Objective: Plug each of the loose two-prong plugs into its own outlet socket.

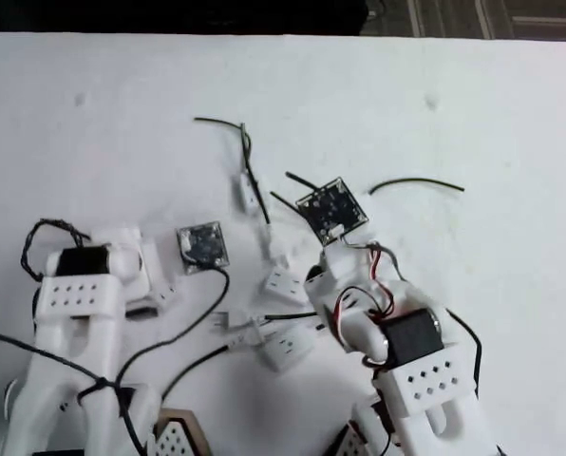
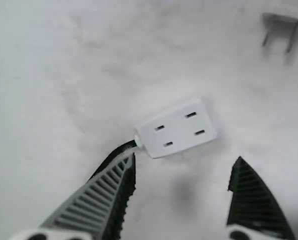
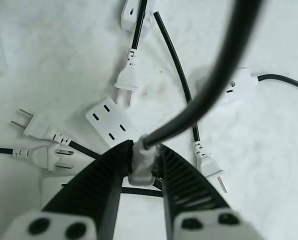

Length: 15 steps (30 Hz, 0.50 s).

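Note:
My left gripper [image 2: 184, 162] is open just above the table, its fingers [image 2: 109, 192] on either side of a white outlet socket [image 2: 176, 129] with a black cord. In the high view that socket [image 1: 161, 295] lies at the left gripper [image 1: 155, 283]. My right gripper [image 3: 144, 150] is shut on a white two-prong plug [image 3: 140, 165] whose black cord runs upward. Right beyond it lies another outlet socket [image 3: 111, 120] with a plug [image 3: 126, 85] at its far side. In the high view the right gripper [image 1: 318, 277] is next to that socket [image 1: 285, 283].
Loose plugs [image 3: 36, 127] [image 3: 49, 155] [image 3: 209, 165] and further sockets [image 3: 239, 85] [image 3: 134, 12] lie around the right gripper, with black cords crossing between them. One more socket [image 1: 288, 348] sits near the table's front middle. Another plug's prongs [image 2: 279, 32] lie beyond the left gripper.

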{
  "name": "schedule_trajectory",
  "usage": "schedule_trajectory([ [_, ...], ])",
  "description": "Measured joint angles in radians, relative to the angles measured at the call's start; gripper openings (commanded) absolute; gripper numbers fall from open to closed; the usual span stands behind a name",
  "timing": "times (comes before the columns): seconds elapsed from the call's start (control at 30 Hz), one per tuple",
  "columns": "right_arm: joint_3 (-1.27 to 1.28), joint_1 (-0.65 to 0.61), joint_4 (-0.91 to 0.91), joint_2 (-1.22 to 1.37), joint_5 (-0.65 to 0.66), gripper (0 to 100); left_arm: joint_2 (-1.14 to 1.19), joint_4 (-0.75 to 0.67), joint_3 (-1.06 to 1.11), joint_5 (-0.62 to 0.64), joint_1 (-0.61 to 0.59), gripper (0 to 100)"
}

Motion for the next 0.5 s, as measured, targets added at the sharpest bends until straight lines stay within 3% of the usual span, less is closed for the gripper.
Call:
schedule_trajectory([
  [0.23,0.0,0.0,0.0,0.0,0.0,1.8,0.061,-0.259,0.133,0.0,0.0,33],
  [0.5,0.0,0.0,0.0,0.0,0.0,1.8,0.224,-0.396,0.121,0.0,0.0,33],
])
